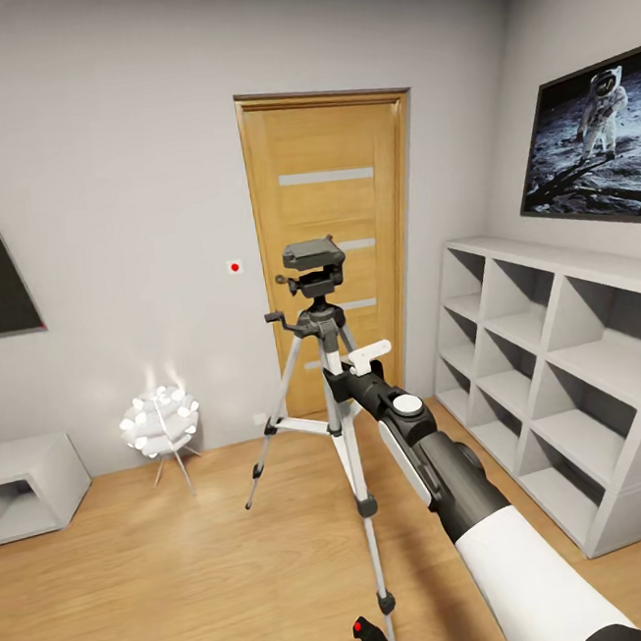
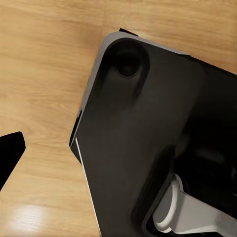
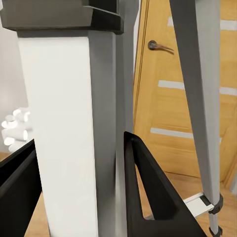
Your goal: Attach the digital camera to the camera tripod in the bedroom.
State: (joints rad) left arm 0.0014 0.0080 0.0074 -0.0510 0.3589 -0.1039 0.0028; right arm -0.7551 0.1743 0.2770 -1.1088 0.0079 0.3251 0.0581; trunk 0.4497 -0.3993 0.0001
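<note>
Head view: right tool (image 1: 338, 370) reaching at 12 o'clock, fingers (image 3: 148, 187) straddling camera tripod (image 1: 323, 360) leg, grip not confirmed. Tripod head bare; attaching pending. Left tool: cannot tell.

Home room — wooden door (image 1: 336, 250), cube shelving (image 1: 553, 375).

1. The right arm's white cylindrical forearm sleeve (image 1: 530, 575) is smooth and glossy, and widens away from the hand.
2. Toward the hand, a matte dark grey wrist section (image 1: 461, 478) carries a white side panel.
3. A round white disc cap (image 1: 406, 403) sits on the black link nearer the hand.
4. The right gripper (image 3: 79, 190) has two black, wedge-shaped fingers (image 3: 148, 190) with flat faces.
5. A dark grey moulded shell with a round recess (image 2: 129, 63) has a thin pale edge.
</note>
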